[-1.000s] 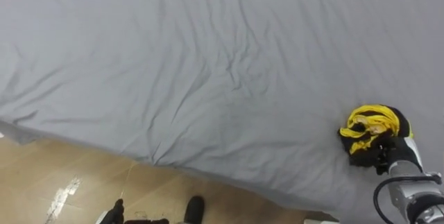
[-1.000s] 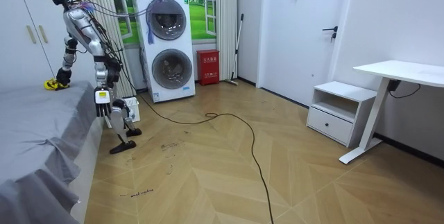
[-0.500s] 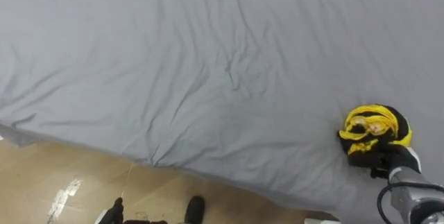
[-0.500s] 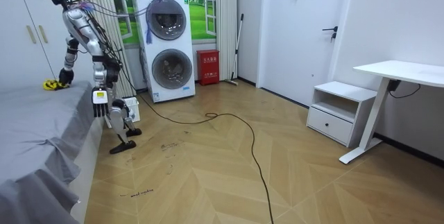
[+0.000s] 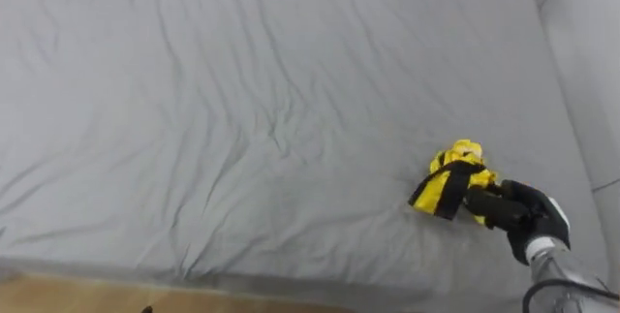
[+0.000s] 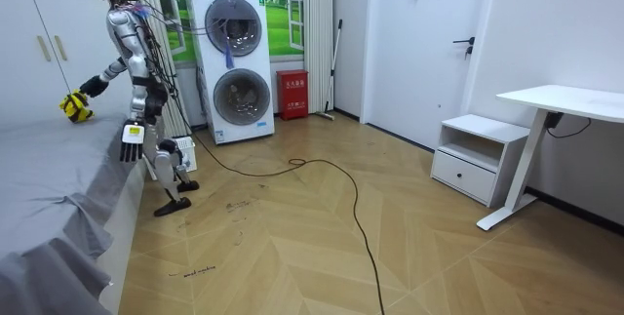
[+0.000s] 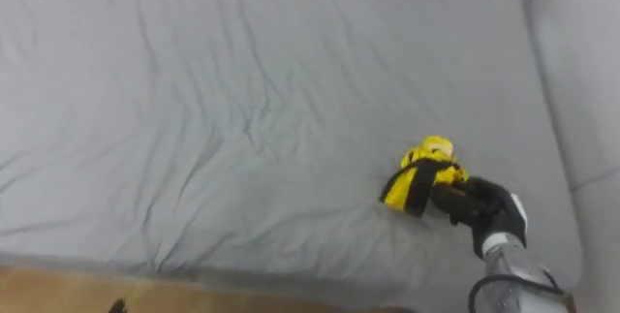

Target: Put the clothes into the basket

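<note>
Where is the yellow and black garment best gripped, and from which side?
Probably its bunched right end, approached from the robot's right: the garment is a compact wad, and the right hand is curled round that end above the grey bed.

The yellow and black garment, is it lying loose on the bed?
No, the right hand has its fingers curled round one end of the yellow and black garment over the grey bed.

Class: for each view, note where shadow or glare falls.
Left eye view: even light, soft shading in the bed sheet creases, faint shadow beneath the garment. Room view: dull sheen on the wooden floor, shadow under the desk.
</note>
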Controlling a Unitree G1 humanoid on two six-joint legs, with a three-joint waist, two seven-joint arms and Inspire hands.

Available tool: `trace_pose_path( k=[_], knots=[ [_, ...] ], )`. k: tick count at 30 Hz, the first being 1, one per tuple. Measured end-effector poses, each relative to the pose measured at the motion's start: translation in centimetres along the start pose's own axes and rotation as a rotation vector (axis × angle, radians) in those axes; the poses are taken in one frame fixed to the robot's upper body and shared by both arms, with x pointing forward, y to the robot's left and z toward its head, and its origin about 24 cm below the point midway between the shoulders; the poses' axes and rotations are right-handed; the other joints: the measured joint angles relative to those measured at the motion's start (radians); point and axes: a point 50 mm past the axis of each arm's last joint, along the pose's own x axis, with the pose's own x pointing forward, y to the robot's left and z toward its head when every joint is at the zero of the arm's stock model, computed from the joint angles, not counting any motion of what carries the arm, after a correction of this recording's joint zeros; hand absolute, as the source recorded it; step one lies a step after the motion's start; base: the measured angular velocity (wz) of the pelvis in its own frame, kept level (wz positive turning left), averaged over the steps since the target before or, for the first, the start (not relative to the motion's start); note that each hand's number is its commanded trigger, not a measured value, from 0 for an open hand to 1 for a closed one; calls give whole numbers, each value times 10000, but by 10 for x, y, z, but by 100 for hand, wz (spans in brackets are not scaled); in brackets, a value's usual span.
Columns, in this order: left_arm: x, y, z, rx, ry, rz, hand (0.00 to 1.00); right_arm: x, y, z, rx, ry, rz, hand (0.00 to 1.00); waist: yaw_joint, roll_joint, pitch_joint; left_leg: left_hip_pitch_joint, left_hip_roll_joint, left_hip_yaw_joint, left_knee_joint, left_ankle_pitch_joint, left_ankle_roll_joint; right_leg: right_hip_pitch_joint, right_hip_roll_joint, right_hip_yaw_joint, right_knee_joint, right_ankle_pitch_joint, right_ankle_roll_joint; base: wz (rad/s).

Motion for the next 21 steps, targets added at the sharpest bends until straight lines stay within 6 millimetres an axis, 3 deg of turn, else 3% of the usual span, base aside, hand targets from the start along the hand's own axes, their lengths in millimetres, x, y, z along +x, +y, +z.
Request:
trace_pose_path(
  k=[5,13,21],
  knots=[
    [-4,5,-9,308,105,61,0,-2,-2,25,416,-1097,-71,100,-386,76,-43,703,26,253,-163,-77,2,484,36,382,-76,-14,50,-20],
    [-5,5,-13,515,278,86,0,-6,0,47,631,-2041,-95,100,-983,159,-9,1292,82,737,-285,-332,-4,766,91,947,-105,-8,80,-24],
    [-11,16,-33,398,1077,515,0,-20,-40,47,1149,-2341,-1397,100,-1368,122,16,1614,206,1374,-509,-518,-89,800,188,1465,-233,-7,78,-22]
  ],
)
